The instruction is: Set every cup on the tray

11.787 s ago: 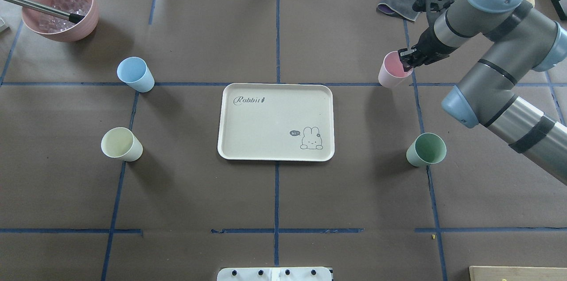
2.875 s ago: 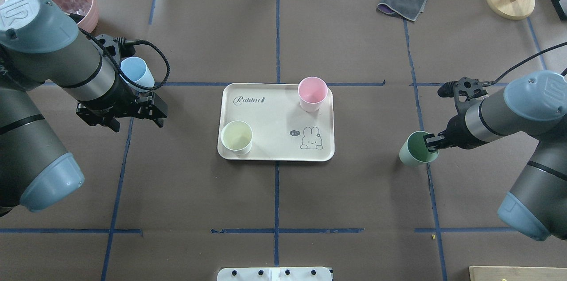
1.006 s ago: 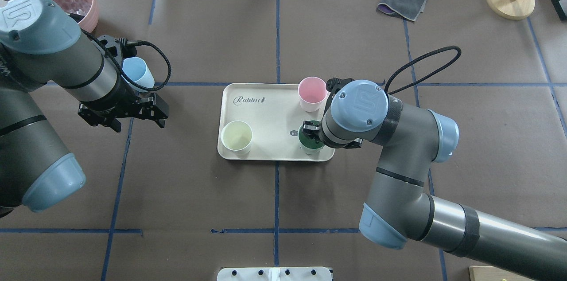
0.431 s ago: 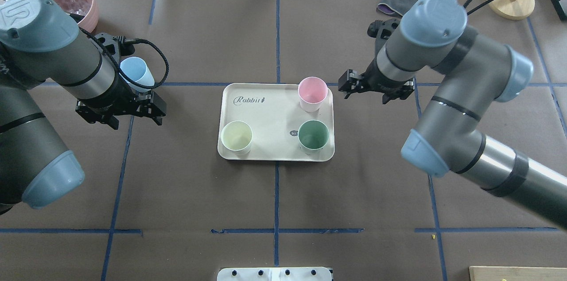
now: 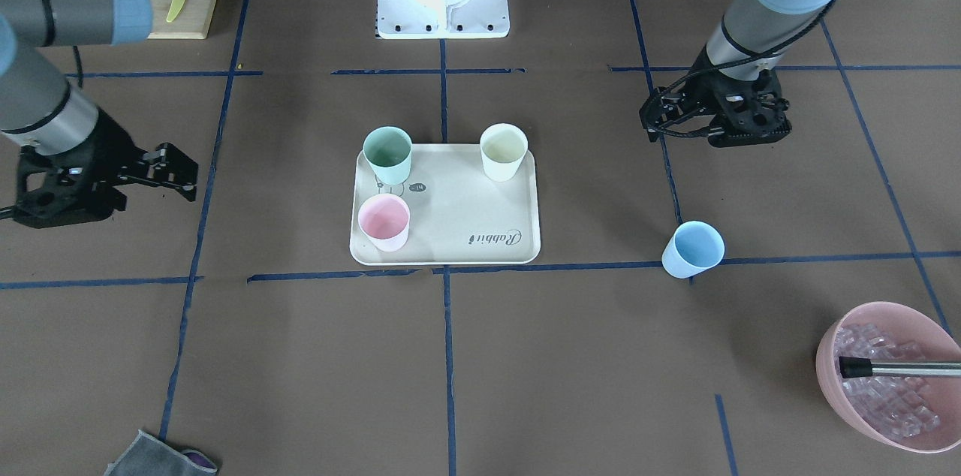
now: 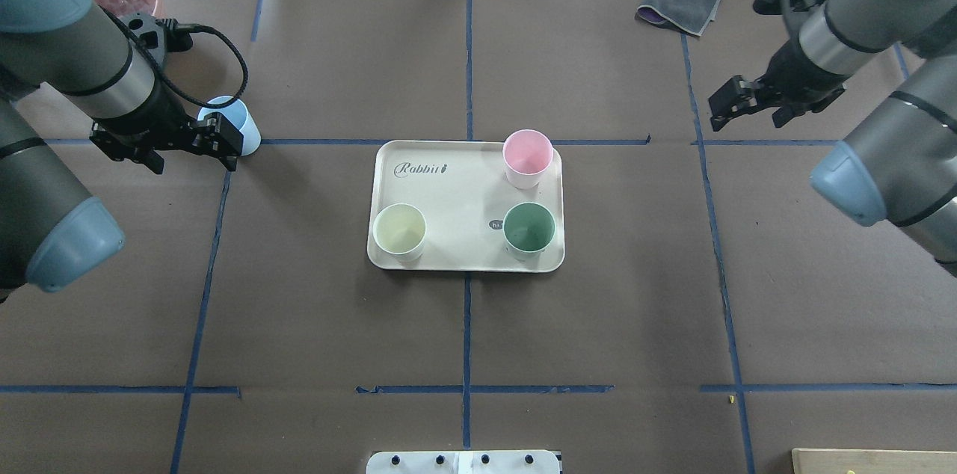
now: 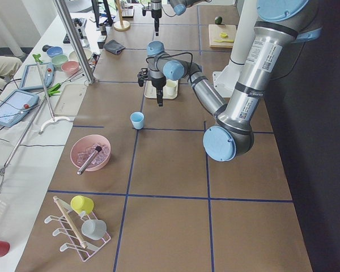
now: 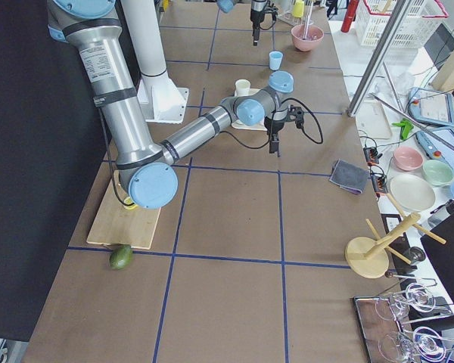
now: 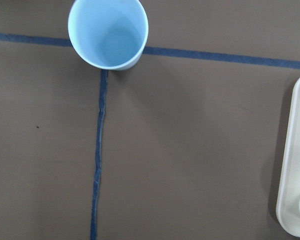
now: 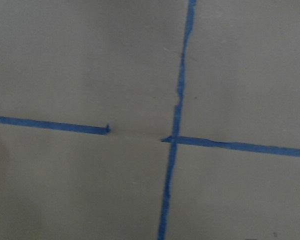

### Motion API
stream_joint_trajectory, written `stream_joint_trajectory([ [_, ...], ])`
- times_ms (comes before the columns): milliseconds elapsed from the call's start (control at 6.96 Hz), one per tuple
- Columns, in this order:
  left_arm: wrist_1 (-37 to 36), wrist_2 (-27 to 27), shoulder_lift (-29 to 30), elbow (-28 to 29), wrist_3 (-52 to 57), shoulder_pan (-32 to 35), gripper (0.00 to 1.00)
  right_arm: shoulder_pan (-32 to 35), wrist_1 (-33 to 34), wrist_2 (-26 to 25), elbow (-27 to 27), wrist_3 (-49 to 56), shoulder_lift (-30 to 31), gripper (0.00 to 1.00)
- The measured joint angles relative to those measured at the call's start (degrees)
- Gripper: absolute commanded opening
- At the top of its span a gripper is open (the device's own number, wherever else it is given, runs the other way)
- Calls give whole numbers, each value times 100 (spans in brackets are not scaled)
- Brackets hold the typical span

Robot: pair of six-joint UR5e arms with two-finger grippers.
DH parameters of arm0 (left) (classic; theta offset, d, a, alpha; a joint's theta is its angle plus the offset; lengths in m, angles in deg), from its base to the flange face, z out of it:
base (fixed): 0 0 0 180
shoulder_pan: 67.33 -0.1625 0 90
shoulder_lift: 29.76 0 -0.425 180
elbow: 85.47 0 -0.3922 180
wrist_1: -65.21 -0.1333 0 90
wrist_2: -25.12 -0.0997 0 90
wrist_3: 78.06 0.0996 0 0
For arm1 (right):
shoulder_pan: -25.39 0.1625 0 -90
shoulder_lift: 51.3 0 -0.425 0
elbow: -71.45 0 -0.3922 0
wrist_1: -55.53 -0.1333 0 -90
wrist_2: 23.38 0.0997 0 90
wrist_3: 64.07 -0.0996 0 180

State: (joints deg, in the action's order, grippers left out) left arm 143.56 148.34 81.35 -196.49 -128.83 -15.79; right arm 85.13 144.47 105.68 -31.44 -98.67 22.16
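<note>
Cups: three of four stand upright on the tray. The pink cup, green cup and cream cup each sit near a different corner, so the corner by the "Rabbit" script is free for the last one. The blue cup is upright on the table, off the tray, just ahead of the left gripper and not between its fingers. Those fingers are spread and empty, probably lining up a rim grasp. The right gripper also has its fingers spread and holds nothing. It is well away from the tray, apparently still moving clear to give the left arm room.
</note>
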Motion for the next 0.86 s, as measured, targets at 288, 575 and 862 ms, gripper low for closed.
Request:
stream_joint_trajectory([
  [288,85,17,9,473,483,340,100,686,-4,274,12,1583,658,100],
  [575,701,18,25,1047,422,418,99,921,-42,316,-3,2231,1010,100],
  [862,1524,16,65,1619,-121,408,99,946,-61,314,-11,2299,1065,100],
])
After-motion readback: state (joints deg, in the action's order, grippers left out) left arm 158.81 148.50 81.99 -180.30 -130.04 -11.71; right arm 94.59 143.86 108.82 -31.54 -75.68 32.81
